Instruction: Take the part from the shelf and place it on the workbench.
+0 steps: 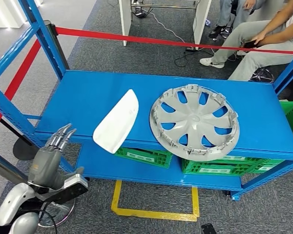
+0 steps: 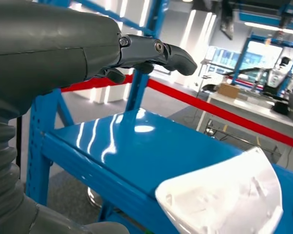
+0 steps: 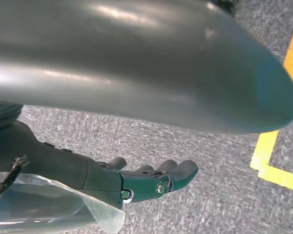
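Observation:
A white curved plastic part point(image 1: 116, 122) lies on the blue shelf point(image 1: 86, 97), its near end overhanging the front edge. The same white part point(image 2: 226, 197) appears close in the left wrist view. To its right on the shelf lies a grey wheel cover point(image 1: 195, 121). My left hand point(image 1: 51, 156) hovers below and left of the white part, near the shelf's front-left corner, with its fingers point(image 1: 62, 135) stretched out and nothing in them. In the left wrist view those fingers point(image 2: 156, 51) reach out above the shelf top point(image 2: 137, 151). My right hand point(image 3: 152, 180) hangs over the grey carpet, fingers loosely extended, holding nothing.
Green crates point(image 1: 145, 157) sit on the lower shelf level. Blue uprights point(image 1: 45, 34) and a red barrier tape point(image 1: 156, 40) frame the shelf. People point(image 1: 255, 39) sit behind it on the right. Yellow floor tape point(image 1: 152, 213) marks the carpet in front.

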Available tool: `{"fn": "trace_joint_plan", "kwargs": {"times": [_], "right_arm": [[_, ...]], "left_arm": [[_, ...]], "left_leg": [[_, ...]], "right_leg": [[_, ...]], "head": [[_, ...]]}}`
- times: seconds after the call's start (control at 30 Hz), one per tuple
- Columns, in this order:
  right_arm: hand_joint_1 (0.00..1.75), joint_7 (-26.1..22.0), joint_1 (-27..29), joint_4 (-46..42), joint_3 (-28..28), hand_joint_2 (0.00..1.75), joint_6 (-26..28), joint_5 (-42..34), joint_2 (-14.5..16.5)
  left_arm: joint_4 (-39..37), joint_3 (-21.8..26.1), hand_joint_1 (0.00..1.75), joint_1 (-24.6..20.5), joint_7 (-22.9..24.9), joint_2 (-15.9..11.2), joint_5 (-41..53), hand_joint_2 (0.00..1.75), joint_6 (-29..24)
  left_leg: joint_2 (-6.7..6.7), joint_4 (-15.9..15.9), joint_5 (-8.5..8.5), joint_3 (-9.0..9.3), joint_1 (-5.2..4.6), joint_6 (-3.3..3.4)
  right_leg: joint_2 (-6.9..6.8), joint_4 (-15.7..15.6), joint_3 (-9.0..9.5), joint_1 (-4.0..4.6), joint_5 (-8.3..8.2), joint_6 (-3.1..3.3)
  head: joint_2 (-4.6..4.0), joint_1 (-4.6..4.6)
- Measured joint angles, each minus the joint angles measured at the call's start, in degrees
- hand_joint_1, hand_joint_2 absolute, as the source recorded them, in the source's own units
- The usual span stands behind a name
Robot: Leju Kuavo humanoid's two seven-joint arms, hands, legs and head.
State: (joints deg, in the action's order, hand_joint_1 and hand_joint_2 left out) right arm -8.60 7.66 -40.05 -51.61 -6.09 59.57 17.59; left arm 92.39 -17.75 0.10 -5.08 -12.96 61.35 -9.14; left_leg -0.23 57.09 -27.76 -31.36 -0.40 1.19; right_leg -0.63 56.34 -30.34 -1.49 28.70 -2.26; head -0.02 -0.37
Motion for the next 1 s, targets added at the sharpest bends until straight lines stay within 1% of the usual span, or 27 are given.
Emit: {"fn": "trace_joint_plan", "kwargs": {"times": [0.2, 0.33, 0.57, 0.77, 1.0], "right_arm": [[0.0, 0.6, -0.05, -0.85, 0.03, 0.0, -1.04, 0.08, 0.04], [0.0, 0.65, -0.08, -0.85, 0.1, 0.0, -1.17, 0.09, 0.04], [0.0, 0.95, -0.17, -1.35, 0.53, 0.0, -1.71, 0.06, 0.02], [0.0, -1.8, -0.54, -0.17, 0.62, 0.0, -0.09, -0.44, -0.5], [0.0, -2.38, -0.87, 1.52, 0.6, 0.0, 0.87, -0.57, -0.86]], "left_arm": [[-2.18, -5.29, 0.0, -2.16, 1.9, -0.22, 5.05, 1.75, 0.37], [-4.46, -7.5, 0.0, -3.49, 3.59, -0.06, 6.05, 1.75, 0.37], [-9.31, -9.35, 0.0, -6.28, 5.09, -0.01, 8.87, 1.75, 0.74], [-12.1, -10.6, 0.0, -7.91, 5.85, -0.03, 10.72, 1.75, 1.02], [-13.81, -11.65, 0.0, -9.19, 6.24, -0.03, 11.28, 1.75, 1.24]], "left_leg": [[0.0, 0.0, 0.0, 0.0, -0.01, 0.0], [0.0, 0.0, 0.0, 0.0, 0.0, 0.0], [0.0, 0.0, 0.0, 0.0, 0.01, 0.0], [0.01, 0.0, 0.01, 0.0, 0.0, 0.0], [0.02, 0.0, 0.01, 0.0, 0.0, 0.0]], "right_leg": [[0.0, 0.0, 0.02, 0.0, -0.01, 0.0], [0.0, 0.0, 0.01, 0.0, -0.01, 0.0], [0.0, 0.01, 0.01, 0.01, -0.01, 0.0], [0.02, 0.01, 0.0, 0.0, -0.01, 0.0], [0.02, 0.01, 0.0, 0.0, -0.01, 0.0]], "head": [[0.0, 0.01], [0.0, 0.01], [0.0, 0.01], [0.0, -0.01], [0.0, 0.0]]}}
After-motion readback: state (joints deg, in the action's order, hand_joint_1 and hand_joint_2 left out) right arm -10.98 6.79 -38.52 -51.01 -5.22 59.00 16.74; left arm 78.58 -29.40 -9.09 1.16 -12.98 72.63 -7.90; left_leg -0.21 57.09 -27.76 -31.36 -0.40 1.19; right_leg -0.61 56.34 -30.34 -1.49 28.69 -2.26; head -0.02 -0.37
